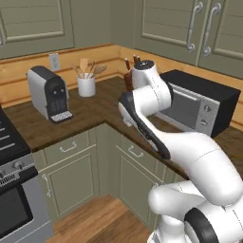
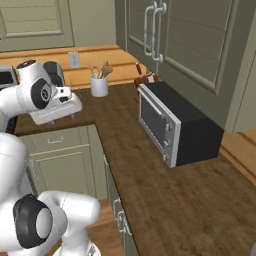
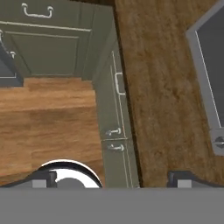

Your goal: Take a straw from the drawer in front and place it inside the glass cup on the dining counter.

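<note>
I hold the end effector [image 3: 111,178] wide open and empty above the desk's [image 3: 162,87] front edge. The drawer [image 3: 117,94] sits shut just under that edge, beside the microwave [image 3: 210,78].

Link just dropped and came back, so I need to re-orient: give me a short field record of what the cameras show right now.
gripper: open, fingertips held wide apart above the worktop edge, nothing between them
drawer: shut, handle visible, below the worktop
worktop: dark wood, L-shaped
microwave: on the worktop at the right
coffee machine: on the worktop at the left
utensil crock: white, wooden spoons, by the wall
straw: not visible
glass cup: not visible
</note>
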Controlling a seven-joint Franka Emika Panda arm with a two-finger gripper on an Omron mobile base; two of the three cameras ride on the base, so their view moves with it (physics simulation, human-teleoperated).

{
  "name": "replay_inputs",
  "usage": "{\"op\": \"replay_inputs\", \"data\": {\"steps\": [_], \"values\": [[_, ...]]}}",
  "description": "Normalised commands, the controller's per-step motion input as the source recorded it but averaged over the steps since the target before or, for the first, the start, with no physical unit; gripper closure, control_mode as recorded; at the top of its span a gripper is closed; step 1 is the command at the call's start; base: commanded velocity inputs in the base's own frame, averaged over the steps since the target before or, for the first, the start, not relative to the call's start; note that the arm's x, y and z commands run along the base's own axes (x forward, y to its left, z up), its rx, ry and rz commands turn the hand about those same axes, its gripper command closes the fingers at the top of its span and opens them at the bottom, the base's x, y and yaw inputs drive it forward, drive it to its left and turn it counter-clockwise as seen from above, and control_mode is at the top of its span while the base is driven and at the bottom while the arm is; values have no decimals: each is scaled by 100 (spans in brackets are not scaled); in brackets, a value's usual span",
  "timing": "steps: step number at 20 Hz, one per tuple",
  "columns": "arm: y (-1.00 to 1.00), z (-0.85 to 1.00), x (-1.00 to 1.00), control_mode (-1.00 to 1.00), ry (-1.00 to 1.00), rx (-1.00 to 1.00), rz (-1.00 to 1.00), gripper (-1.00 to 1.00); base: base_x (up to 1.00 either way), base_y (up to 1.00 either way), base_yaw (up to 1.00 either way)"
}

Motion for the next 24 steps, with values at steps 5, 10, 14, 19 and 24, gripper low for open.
{"op": "replay_inputs", "data": {"steps": [5,10,14,19,24], "values": [[54,-66,12,-100,-6,-42,0,-100,0,0,0],[29,-89,23,-100,-3,-44,0,-100,0,0,0],[4,-89,32,-100,0,-38,0,-100,0,0,0],[0,-80,31,-100,-1,-31,0,-100,0,0,0],[-2,-63,32,-100,-6,-27,0,-100,0,0,0]]}}
